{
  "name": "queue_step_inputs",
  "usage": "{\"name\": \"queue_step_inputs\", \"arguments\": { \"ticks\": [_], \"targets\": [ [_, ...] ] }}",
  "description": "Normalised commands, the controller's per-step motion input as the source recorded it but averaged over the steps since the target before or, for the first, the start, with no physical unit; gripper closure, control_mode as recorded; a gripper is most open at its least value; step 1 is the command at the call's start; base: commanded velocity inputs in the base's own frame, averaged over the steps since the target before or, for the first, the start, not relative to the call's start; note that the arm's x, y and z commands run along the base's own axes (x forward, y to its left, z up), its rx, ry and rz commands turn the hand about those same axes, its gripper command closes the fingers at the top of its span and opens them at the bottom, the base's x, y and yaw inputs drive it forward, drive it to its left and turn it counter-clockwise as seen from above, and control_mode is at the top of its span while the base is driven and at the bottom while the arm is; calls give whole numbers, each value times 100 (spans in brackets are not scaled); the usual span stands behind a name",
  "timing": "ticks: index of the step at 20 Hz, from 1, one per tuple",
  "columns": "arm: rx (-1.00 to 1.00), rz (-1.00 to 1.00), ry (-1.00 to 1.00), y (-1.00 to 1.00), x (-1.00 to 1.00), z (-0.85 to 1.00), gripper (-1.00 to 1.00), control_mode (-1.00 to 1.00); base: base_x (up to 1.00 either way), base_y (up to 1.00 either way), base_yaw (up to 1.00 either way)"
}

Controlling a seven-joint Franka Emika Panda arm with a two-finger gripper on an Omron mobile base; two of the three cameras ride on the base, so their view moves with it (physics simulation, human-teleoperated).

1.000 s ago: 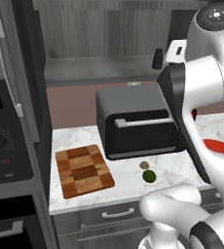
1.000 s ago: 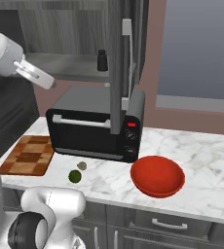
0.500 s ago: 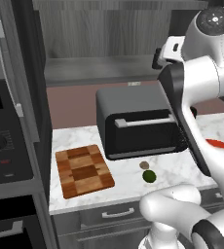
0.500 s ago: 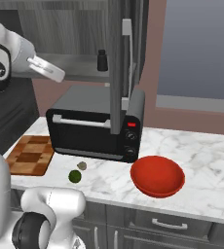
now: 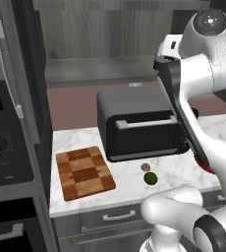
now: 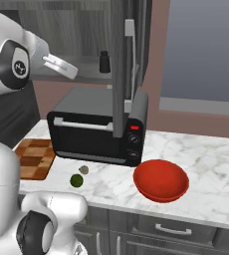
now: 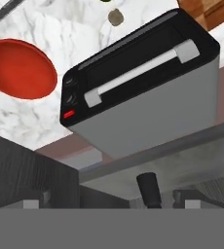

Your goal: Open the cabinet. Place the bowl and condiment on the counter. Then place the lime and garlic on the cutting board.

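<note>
The cabinet [image 6: 122, 60] stands open, its right door swung out. On its shelf stands the dark condiment [image 6: 104, 62], also seen upright just ahead of my fingertips [image 7: 149, 188]. My gripper [image 6: 66, 69] hovers open and empty at shelf height, left of the condiment and apart from it; its finger tips [image 7: 34, 204] spread wide. The red bowl [image 6: 161, 179] sits on the marble counter [image 6: 211, 164] right of the oven. The lime [image 6: 76, 180] and garlic [image 6: 84, 170] lie on the counter beside the chequered cutting board [image 5: 83, 172], not on it.
A black toaster oven [image 5: 139, 125] fills the counter under the shelf. A tall dark oven unit stands at far left. Grey drawers [image 6: 166, 229] run below the counter.
My arm has swung the gripper rightward along the shelf front, closer to the condiment. The jaws stayed open; nothing on the counter moved.
</note>
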Motion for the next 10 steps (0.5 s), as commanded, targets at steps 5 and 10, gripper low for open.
{"name": "queue_step_inputs", "arguments": {
  "ticks": [5, 10],
  "targets": [
    [0, 1, 0, -6, 40, 1, -100, -100, 0, 0, 0],
    [0, 2, 0, -8, 37, 1, -100, -100, 0, 0, 0]
  ]
}}
